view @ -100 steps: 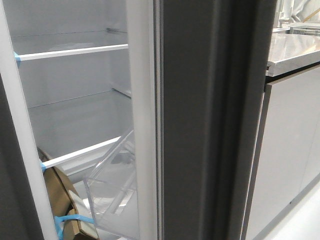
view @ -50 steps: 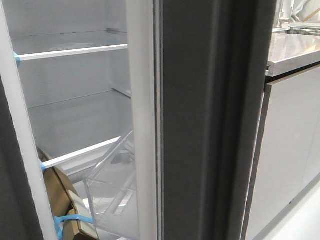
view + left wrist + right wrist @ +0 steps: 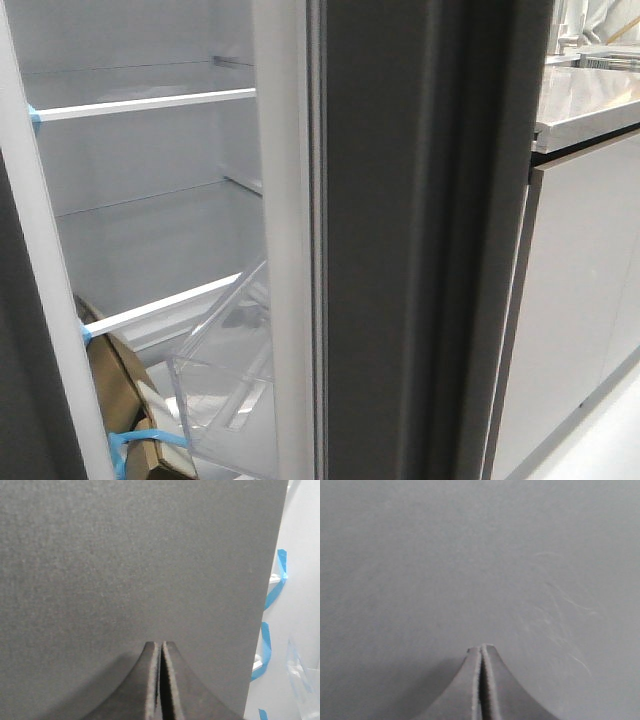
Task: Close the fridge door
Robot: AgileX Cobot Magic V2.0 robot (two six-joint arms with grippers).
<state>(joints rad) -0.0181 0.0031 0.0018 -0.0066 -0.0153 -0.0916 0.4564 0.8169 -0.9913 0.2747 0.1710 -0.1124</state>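
The fridge door [image 3: 420, 250] stands open, edge-on in the middle of the front view. I see its thick grooved dark-grey edge, its white-lined inner face [image 3: 285, 250] and a clear plastic bin [image 3: 225, 380]. Neither gripper shows in the front view. My left gripper [image 3: 161, 644] is shut and empty, tips close against a matte dark-grey panel [image 3: 125, 555]. White lining with blue tape [image 3: 272, 592] lies beyond that panel's edge. My right gripper [image 3: 481, 647] is shut and empty, tips against a flat grey face [image 3: 470, 555] that fills its view.
The fridge interior with white shelves [image 3: 150, 103] is at the left, with a taped cardboard piece [image 3: 120, 390] low down. A plain dark-grey panel [image 3: 20, 400] is at the far left. Glossy light-grey cabinet doors [image 3: 570, 300] under a counter [image 3: 590, 100] stand at the right.
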